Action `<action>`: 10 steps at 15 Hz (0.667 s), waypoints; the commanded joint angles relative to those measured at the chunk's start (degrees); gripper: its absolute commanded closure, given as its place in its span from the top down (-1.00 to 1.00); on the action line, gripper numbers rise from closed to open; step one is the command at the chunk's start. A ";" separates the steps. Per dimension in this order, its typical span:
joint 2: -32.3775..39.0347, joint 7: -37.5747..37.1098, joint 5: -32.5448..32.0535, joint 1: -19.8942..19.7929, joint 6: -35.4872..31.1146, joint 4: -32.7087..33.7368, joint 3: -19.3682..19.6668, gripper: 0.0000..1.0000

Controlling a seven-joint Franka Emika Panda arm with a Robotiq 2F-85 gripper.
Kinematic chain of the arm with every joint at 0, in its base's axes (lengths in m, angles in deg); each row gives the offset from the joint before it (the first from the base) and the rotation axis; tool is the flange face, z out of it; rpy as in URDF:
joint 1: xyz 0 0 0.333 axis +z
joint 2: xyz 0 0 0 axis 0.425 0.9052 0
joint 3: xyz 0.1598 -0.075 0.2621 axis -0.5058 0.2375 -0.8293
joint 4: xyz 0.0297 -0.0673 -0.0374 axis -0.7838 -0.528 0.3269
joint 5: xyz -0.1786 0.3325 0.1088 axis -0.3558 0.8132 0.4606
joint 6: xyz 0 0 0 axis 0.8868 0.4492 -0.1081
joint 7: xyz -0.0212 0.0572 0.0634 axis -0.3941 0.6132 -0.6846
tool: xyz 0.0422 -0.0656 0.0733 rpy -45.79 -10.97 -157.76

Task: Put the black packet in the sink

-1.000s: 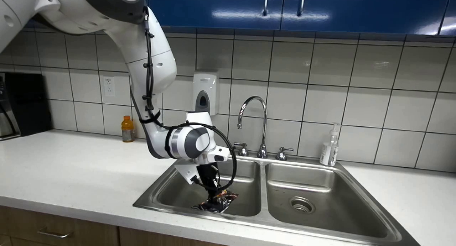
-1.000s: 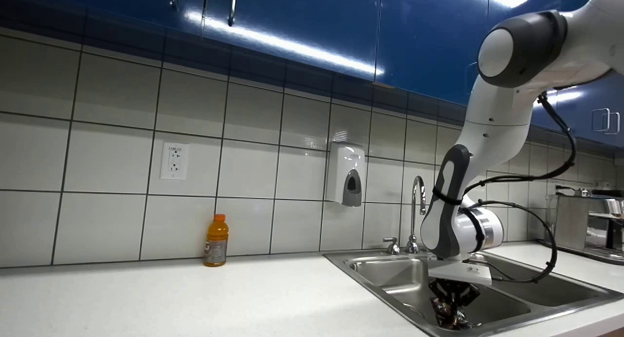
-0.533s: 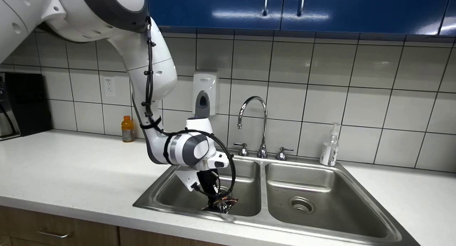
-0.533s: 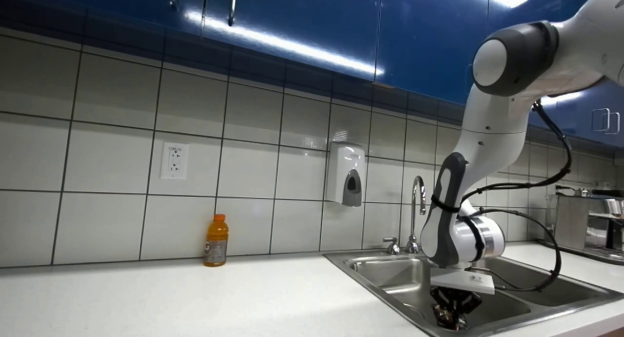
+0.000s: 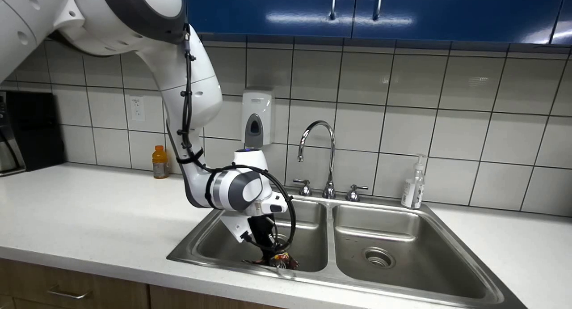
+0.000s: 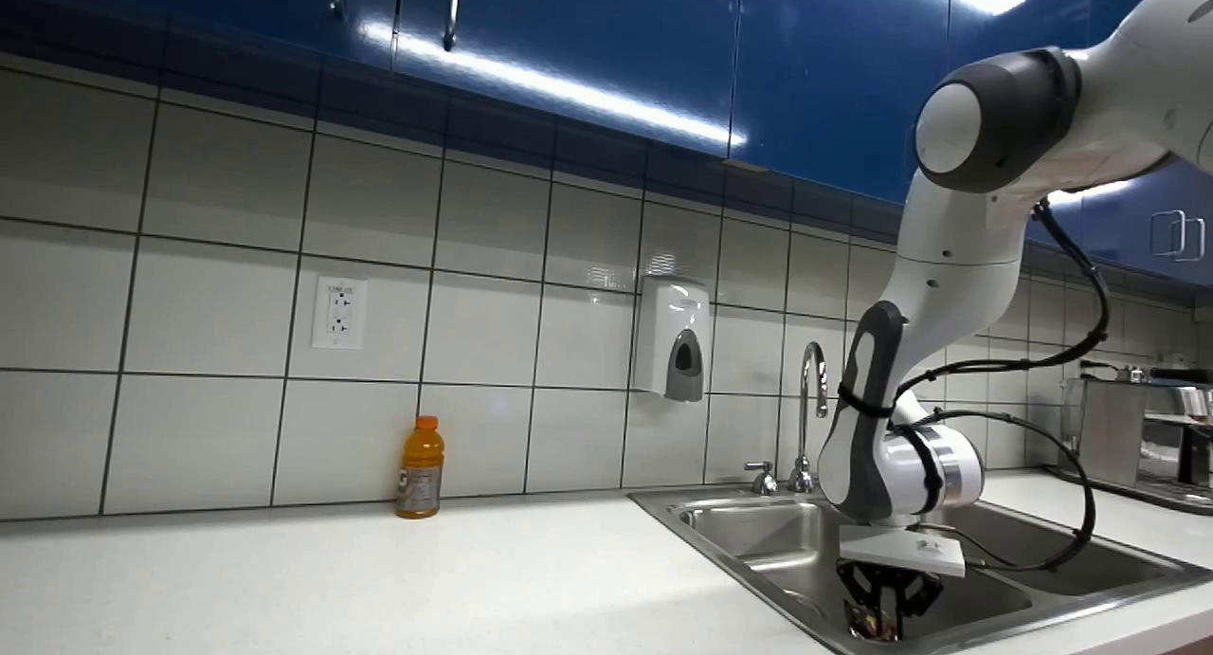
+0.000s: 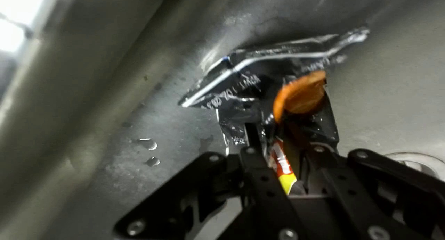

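Black packet point(image 7: 259, 89) lying in sink point(image 5: 181, 253): hazards at release

Packet: is lying creased inside one basin point(image 5: 310, 245), an orange printed shape facing the wrist camera; whether its whole underside is touching the floor is not showing.

Gripper point(image 7: 274, 130): is pointing down over the packet. Its fingers point(image 7: 253, 137) are standing apart, narrowly, with red and yellow print showing between; contact with the film is not showing clearly. Release is presumably the step in hand. Chief risk: film clinging to or folding onto a finger, the gap being so small, and riding upward at lift-off.

Droplets point(image 7: 147, 143): are lying beside the packet. Risk: wet film sticking, or skidding when nudged.

Cable loop point(image 5: 293, 219): is hanging over the same basin. Risk: snagging on the faucet handle point(image 5: 305, 188) or divider point(image 5: 330, 237), from a sideways exit.

Chrome faucet point(image 5: 332, 161): is standing behind the basins. Risk: a knock, should the retreat be slanting rearward.

Orange bottle point(image 5: 160, 163): is standing well apart on the counter point(image 5: 89, 210), on the packet's side of the divider; seemingly facing no risk.
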 commanded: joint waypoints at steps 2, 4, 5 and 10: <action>-3.07 1.72 1.60 2.86 -1.44 -3.23 2.54 0.30; -5.39 1.36 1.27 4.95 -1.69 -5.53 4.22 0.61; -7.05 1.30 0.97 6.20 -1.69 -6.96 5.20 0.74; -17.09 0.84 -1.19 14.62 -5.66 -14.88 12.33 1.00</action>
